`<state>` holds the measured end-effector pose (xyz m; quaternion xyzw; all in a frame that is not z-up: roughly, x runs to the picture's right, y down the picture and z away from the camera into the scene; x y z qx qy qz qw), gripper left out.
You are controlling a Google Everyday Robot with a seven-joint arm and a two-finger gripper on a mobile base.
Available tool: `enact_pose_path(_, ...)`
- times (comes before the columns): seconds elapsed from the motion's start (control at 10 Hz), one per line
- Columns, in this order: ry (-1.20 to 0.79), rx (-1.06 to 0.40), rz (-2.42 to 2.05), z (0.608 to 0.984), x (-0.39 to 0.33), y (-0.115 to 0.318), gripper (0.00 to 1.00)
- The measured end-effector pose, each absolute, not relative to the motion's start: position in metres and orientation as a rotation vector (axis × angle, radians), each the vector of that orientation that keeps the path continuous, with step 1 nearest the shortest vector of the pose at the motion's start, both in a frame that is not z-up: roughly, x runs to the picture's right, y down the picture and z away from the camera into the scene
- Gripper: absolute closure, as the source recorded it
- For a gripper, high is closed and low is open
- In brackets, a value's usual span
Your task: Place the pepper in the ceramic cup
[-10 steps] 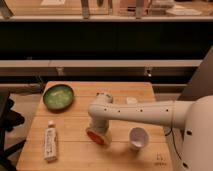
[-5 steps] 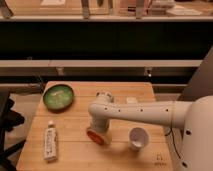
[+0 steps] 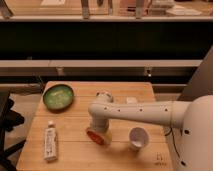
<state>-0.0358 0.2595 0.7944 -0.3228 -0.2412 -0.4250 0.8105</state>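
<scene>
The pepper shows as a red-orange patch on the wooden table, right under the tip of my gripper. The gripper points down at the table's front middle and touches or nearly touches the pepper; the wrist hides part of it. The ceramic cup, small, white and tilted toward the camera, stands on the table to the right of the gripper, about a hand's width away. My white arm reaches in from the right, passing behind the cup.
A green bowl sits at the table's back left. A white tube lies at the front left. A small pale object lies behind the arm. The table's edge and dark shelving lie around it.
</scene>
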Motion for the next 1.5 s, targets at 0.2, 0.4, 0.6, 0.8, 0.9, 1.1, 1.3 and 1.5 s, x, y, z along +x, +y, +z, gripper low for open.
enact_pose_path(0.2, -0.519, -0.691, -0.913, 0.7955, -0.0359, 0.2592, 0.20)
enact_pose_path(0.4, -0.524, -0.692, -0.916, 0.7972, -0.0358, 0.2591, 0.20)
enact_pose_path(0.6, -0.528, -0.694, -0.915, 0.7982, -0.0363, 0.2584, 0.20)
enact_pose_path(0.8, -0.533, -0.692, -0.914, 0.7991, -0.0365, 0.2565, 0.20)
enact_pose_path(0.9, -0.535, -0.692, -0.915, 0.8000, -0.0354, 0.2561, 0.20)
enact_pose_path(1.1, -0.539, -0.692, -0.915, 0.8007, -0.0356, 0.2560, 0.20)
enact_pose_path(1.3, -0.544, -0.691, -0.916, 0.8014, -0.0381, 0.2551, 0.20)
enact_pose_path(1.5, -0.547, -0.690, -0.914, 0.8020, -0.0383, 0.2544, 0.20)
